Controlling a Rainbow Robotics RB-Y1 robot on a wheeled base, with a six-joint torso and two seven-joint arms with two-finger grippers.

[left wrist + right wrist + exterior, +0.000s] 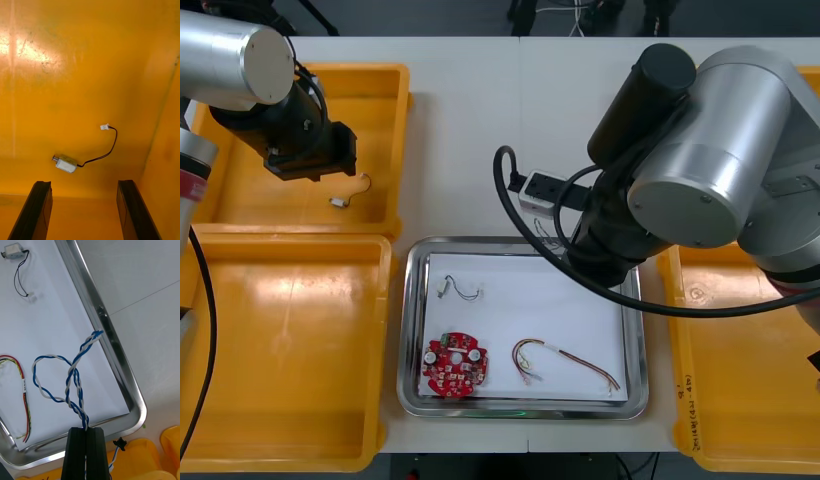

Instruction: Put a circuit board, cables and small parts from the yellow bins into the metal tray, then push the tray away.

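My right gripper (85,429) is shut on a twisted blue and white cable (73,384), whose loop hangs over the white inside of the metal tray (112,345) near one corner. In the tray (412,330) lie a round red circuit board (455,362), a red and yellow cable (565,362) and a small metal part (448,291) with a black wire. My left gripper (84,183) stands open above another small metal part (66,164) with a black wire, on the floor of the far left yellow bin (370,80). That part (340,201) lies almost under the left gripper (310,150).
The near left yellow bin (290,350) sits beside the tray. The right arm (700,150) covers the tray's far right corner and part of the right yellow bins (740,400). A bin's edge (142,457) lies to the right of the right gripper's fingers.
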